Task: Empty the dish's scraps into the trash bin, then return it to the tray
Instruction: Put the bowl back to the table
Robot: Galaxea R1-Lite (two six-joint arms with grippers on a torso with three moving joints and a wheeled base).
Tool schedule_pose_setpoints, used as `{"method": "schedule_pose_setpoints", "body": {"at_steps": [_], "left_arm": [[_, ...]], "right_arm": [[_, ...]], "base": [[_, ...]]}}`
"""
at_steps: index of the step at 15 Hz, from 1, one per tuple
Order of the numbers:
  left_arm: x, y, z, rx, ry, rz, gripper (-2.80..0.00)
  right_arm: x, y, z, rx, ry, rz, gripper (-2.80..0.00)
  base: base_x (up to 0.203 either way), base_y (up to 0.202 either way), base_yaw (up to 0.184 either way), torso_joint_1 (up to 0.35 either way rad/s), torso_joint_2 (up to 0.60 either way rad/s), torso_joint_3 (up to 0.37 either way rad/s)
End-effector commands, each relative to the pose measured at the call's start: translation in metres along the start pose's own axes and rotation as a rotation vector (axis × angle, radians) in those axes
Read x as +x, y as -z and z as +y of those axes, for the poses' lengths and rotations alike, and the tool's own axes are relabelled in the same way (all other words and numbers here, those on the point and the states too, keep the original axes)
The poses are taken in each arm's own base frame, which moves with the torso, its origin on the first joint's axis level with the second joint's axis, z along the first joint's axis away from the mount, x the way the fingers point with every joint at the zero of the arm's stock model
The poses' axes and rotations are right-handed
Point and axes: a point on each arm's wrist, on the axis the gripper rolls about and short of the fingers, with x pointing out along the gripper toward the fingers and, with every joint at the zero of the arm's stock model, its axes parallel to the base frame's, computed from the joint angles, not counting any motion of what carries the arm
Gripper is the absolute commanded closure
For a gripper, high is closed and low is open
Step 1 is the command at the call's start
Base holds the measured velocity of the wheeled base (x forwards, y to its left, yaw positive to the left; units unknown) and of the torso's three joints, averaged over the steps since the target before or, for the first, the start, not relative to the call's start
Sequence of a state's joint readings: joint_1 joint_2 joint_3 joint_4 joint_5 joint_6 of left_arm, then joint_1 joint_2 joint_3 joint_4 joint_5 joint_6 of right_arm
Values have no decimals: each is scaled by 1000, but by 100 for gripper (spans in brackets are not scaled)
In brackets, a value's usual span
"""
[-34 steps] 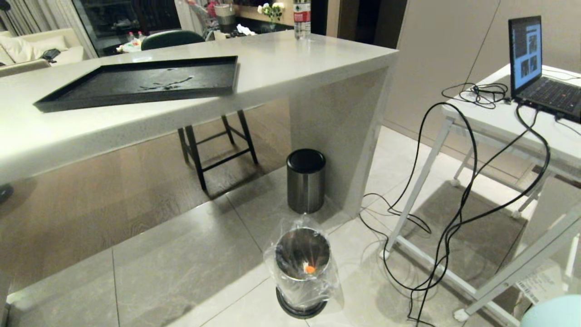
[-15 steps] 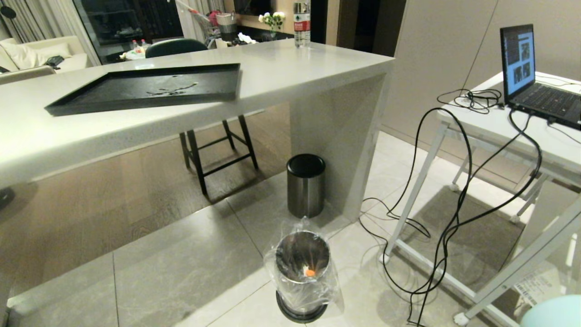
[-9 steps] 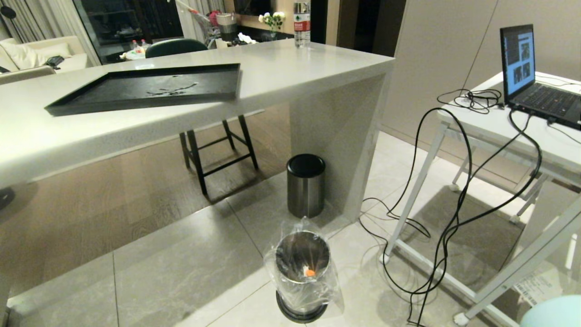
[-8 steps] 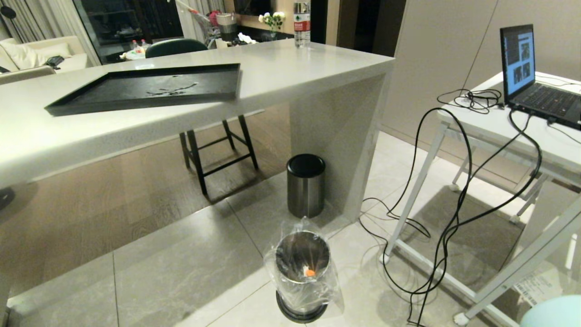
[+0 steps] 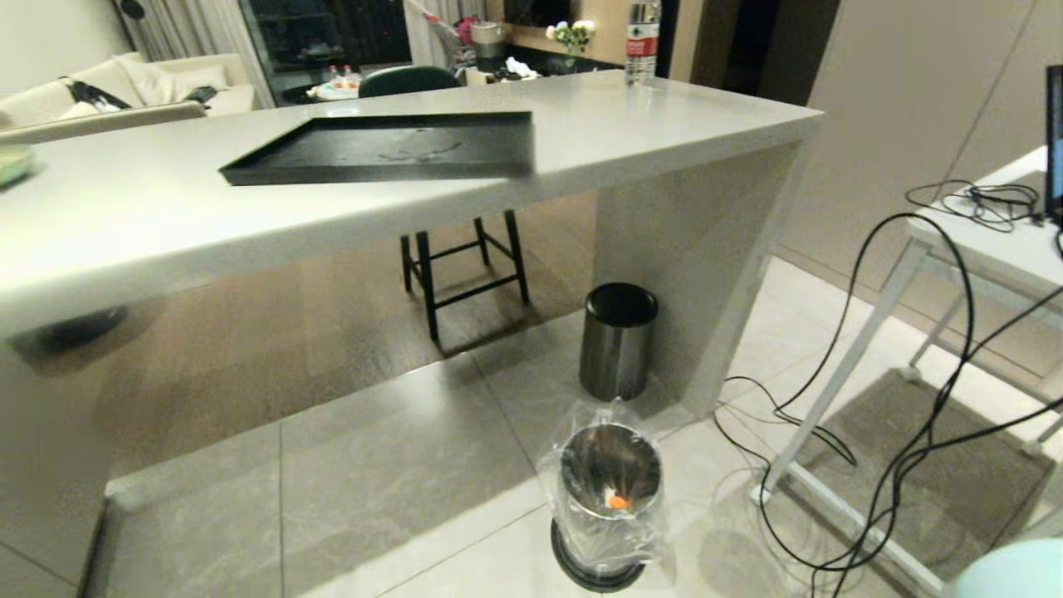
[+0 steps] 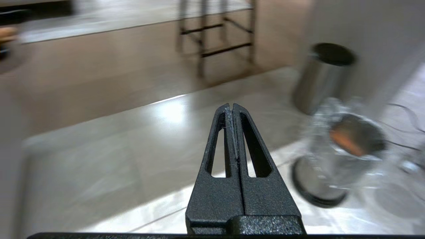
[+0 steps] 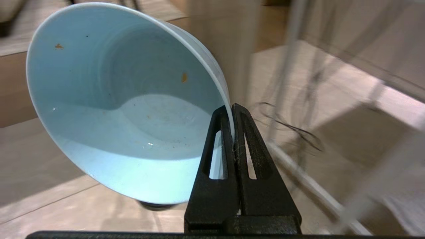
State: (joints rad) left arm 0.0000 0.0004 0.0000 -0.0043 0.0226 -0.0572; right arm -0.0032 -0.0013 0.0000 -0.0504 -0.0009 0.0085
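My right gripper (image 7: 231,108) is shut on the rim of the pale blue dish (image 7: 126,99), which holds only a few tiny specks inside. A corner of the dish (image 5: 1009,573) shows at the head view's lower right. The trash bin (image 5: 610,507), metal with a clear bag, stands on the floor tiles with orange scraps (image 5: 617,501) at its bottom. The black tray (image 5: 390,149) lies on the white counter, with nothing on it. My left gripper (image 6: 231,107) is shut and empty, hanging over the floor with the trash bin (image 6: 345,156) off to one side.
A steel bin with a black lid (image 5: 616,340) stands by the white counter's (image 5: 664,124) end panel. Black cables (image 5: 872,399) trail over the floor to a white desk (image 5: 988,241). A stool (image 5: 461,266) sits under the counter, a water bottle (image 5: 644,41) on top.
The whole head view has shifted: counter, tray and both bins now sit further right in the picture, so the camera has turned left. The arms have not moved.
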Motion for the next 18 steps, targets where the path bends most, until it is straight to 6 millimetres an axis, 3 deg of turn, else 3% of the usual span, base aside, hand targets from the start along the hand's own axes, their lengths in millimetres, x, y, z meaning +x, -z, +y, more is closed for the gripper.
{"method": "schedule_pose_setpoints", "body": {"at_steps": [1, 11, 18], "left_arm": [[0, 0, 0, -1, 0, 1, 0], [0, 0, 0, -1, 0, 1, 0], [0, 0, 0, -1, 1, 1, 0]], "right_arm": [[0, 0, 0, 2, 1, 1, 0], [0, 0, 0, 1, 1, 1, 0], [0, 0, 0, 1, 1, 1, 0]], "base": [[0, -9, 175, 2, -1, 4], [-1, -8, 166, 2, 1, 4], [0, 0, 10, 0, 1, 1]]}}
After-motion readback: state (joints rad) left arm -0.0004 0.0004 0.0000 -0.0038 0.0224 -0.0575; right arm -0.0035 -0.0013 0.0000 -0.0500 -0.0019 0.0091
